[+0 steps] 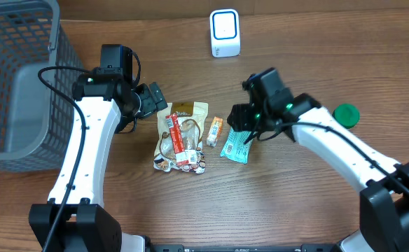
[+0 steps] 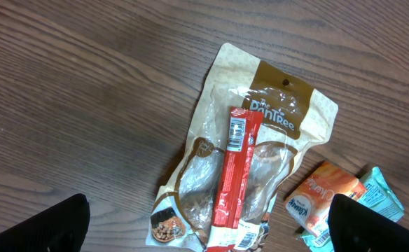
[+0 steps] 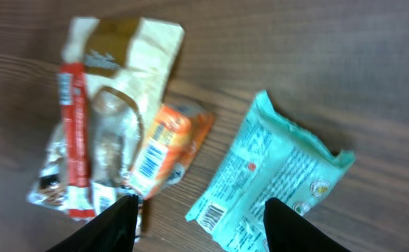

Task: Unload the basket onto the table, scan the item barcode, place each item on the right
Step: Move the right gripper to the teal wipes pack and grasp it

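Observation:
Three packets lie mid-table: a tan pouch (image 1: 183, 133) with a red stick pack (image 2: 236, 175) on top, a small orange packet (image 1: 214, 131), and a teal packet (image 1: 234, 145) with its barcode (image 3: 211, 217) facing up. The white scanner (image 1: 225, 33) stands at the back. My right gripper (image 3: 197, 220) hovers over the teal packet's back end, jaws apart, holding nothing; the orange packet (image 3: 164, 143) lies just left of it. My left gripper (image 2: 208, 220) stands wide open above the tan pouch (image 2: 260, 133), at its upper left in the overhead view.
A grey wire basket (image 1: 22, 77) fills the left side of the table. A green lid (image 1: 345, 114) lies to the right, behind my right arm. Bare wood shows in front of the packets.

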`<state>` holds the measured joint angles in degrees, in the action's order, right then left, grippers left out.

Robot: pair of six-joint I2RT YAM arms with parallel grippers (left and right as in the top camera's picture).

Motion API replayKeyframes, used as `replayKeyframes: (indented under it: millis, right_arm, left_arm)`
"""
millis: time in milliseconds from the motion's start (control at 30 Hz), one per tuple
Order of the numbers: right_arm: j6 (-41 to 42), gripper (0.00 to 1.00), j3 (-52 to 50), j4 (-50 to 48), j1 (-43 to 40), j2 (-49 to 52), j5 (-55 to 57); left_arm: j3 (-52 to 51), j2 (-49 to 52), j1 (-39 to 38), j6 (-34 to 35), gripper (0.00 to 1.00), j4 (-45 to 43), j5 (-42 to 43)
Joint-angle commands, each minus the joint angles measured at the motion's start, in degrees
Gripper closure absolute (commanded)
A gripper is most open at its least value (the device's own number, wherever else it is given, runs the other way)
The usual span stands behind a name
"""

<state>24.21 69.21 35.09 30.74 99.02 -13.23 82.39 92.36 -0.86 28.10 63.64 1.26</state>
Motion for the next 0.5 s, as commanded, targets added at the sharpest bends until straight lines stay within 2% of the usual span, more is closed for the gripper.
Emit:
replayKeyframes:
  millis: [0,300,400,467]
  right_arm:
    - [6.4,0.48,-2.9,-1.5,1.3,0.7,10.1]
    - [12.1,0.56,-9.2,-8.4,1.4,3.2,10.4]
    - [12.0,0.57,-10.4,-10.4,1.4,3.9,10.2]
    - [12.0,0.61,-10.4,-9.6,1.4,3.9,11.0]
  left_arm:
    - [0.4,-1.0,0.1,-1.3,0.00,0.0,-0.2]
    - [0.4,-1.0,0.1,-1.3,0.00,0.0,-0.2]
    - [0.4,-1.0,0.1,-1.3,0.00,0.0,-0.2]
    - [0.4,-1.0,0.1,-1.3,0.00,0.0,-0.2]
